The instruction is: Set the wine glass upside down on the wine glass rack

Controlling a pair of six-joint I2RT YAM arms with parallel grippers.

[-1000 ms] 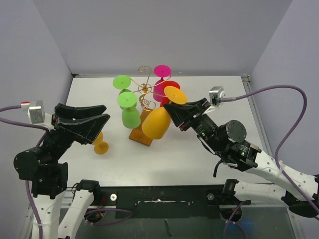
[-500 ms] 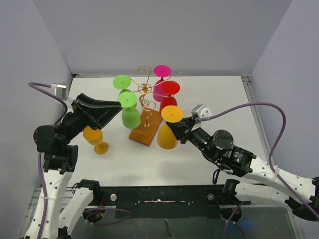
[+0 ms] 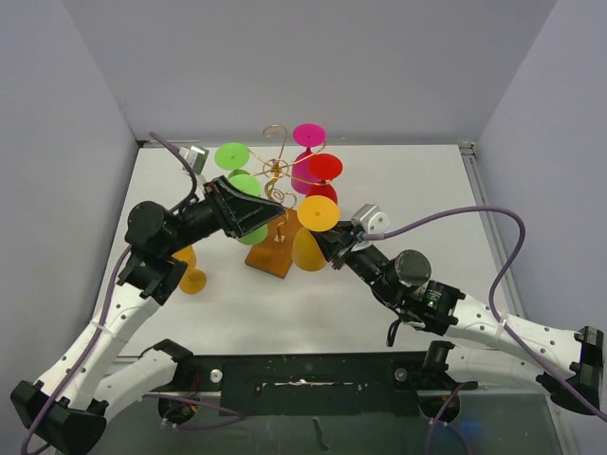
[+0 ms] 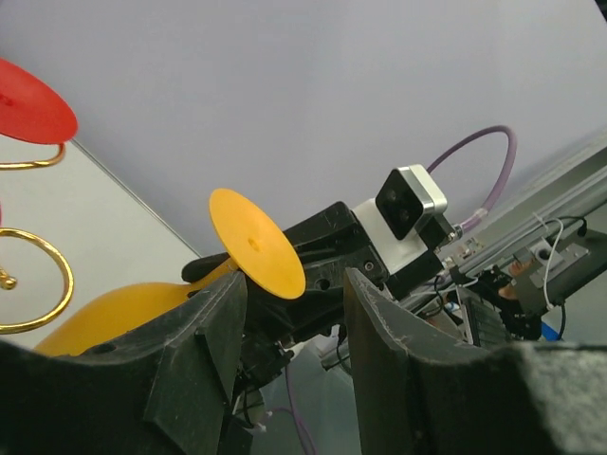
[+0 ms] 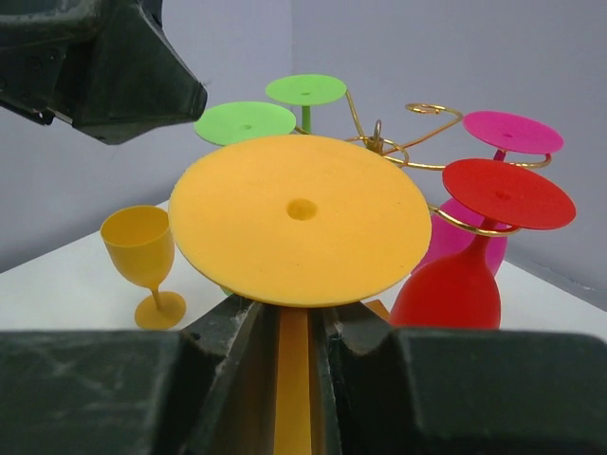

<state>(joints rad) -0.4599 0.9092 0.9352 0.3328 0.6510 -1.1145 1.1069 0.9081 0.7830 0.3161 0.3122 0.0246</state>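
Lying white and flat as a desk (image 3: 408,180), meeting pale lilac walls (image 3: 313,57) behind and at both sides.

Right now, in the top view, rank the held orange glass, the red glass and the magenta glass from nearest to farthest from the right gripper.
From the right gripper:
1. The orange glass: in its jaws, upside down, beside the rack.
2. The red glass: hung on the rack, right side.
3. The magenta glass: hung on the rack, far side.

The left arm (image 3: 156,227) hides much of the standing orange glass (image 3: 193,281); the right gripper's (image 3: 322,237) fingertips vanish under the wine glass (image 3: 318,213).
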